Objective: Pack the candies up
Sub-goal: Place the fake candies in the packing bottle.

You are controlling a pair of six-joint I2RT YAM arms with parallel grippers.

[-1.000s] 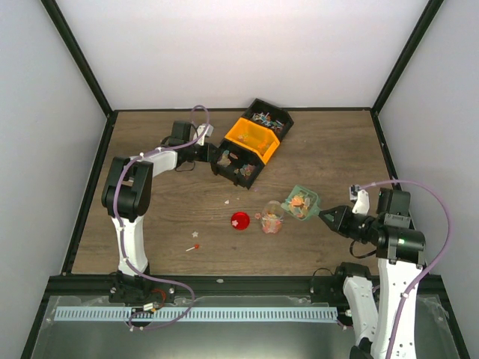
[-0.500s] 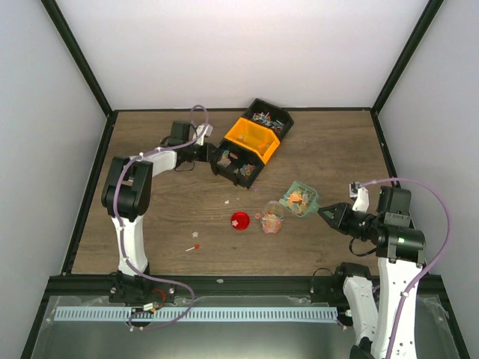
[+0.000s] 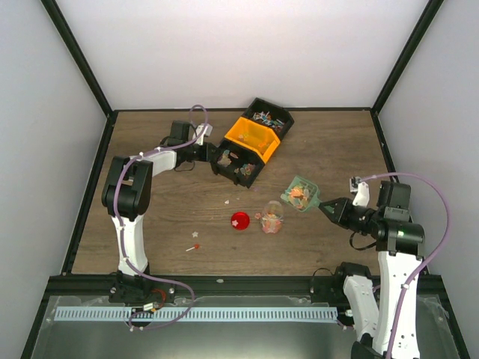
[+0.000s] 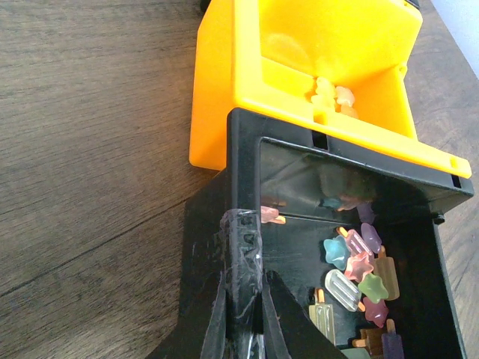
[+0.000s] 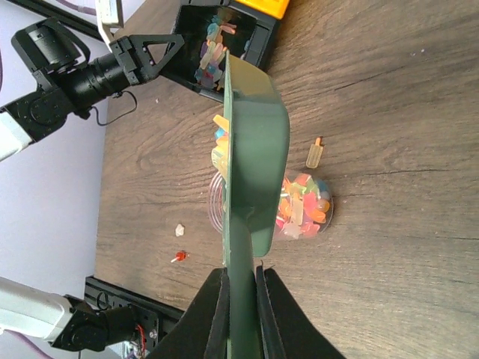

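holding the green scoop (image 5: 258, 142) of candies (image 3: 299, 197) by the half-filled jar (image 3: 272, 218), the right fingers (image 3: 328, 210) clamp its handle; the left fingers (image 3: 212, 155) are clenched on the black box (image 3: 241, 166) wall.

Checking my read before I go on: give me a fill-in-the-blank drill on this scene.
The right gripper is shut on the ____ of the green scoop carrying candies.
The left gripper is shut on the wall of the ____ bin.
The ____ lid lies on the table beside the jar.
Missing: handle; black; red.
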